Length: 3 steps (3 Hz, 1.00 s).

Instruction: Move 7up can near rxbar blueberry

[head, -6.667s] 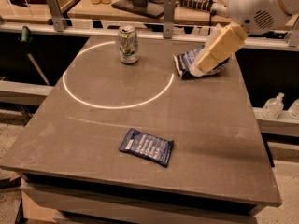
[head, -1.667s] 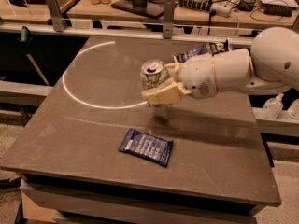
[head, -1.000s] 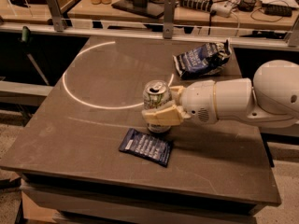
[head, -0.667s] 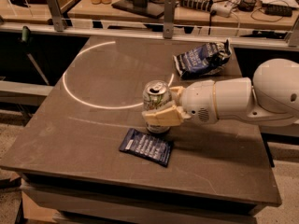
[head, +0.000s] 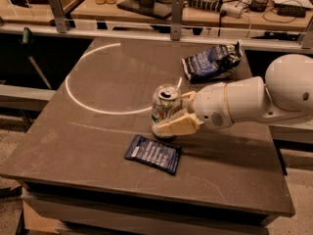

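The 7up can (head: 164, 105), silver and green with a pull-tab top, stands upright at the middle of the table. My gripper (head: 173, 122) reaches in from the right and is opening to release the can, its cream fingers (head: 177, 127) still beside the lower body. The can's base is at or just above the table surface, hidden by the fingers. The rxbar blueberry (head: 153, 153), a flat dark blue wrapper with white text, lies just in front of the can, slightly left, a small gap apart.
A puffy dark blue-and-white chip bag (head: 211, 61) lies at the back right of the grey table (head: 88, 131). A white circle line (head: 78, 98) is drawn on the table's left half. A shelf with bottles and cables runs behind.
My gripper has carried the can from the back of the table forward and down to a spot right behind the rxbar. In the last second it has moved a little and begun to open.
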Tool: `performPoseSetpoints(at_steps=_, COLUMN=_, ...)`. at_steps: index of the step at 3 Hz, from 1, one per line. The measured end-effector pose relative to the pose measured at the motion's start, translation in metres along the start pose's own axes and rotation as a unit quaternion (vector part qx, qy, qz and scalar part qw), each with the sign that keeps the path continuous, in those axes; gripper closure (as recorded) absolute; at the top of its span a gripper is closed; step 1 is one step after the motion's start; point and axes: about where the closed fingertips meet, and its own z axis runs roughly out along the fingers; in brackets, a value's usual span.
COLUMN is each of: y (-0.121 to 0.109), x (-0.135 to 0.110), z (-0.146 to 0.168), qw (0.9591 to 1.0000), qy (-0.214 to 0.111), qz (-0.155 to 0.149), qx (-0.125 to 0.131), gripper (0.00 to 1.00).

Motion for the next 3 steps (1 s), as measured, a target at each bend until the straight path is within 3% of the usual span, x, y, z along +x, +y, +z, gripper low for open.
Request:
performPoseSetpoints(at_steps=1, y=-0.017, x=0.033, z=-0.025, qw=0.9936, qy=0.109, qz=-0.024, qx=0.018, gripper=0.00)
performPoseSetpoints(at_steps=2, y=-0.040, x=0.056, z=-0.066, qw=0.9779, qy=0.192, qz=-0.024, qx=0.079, gripper=0.00)
performPoseSetpoints(at_steps=3, y=-0.071, x=0.090, z=-0.147, qw=0.9346, qy=0.269, qz=0.008, qx=0.232, gripper=0.00)
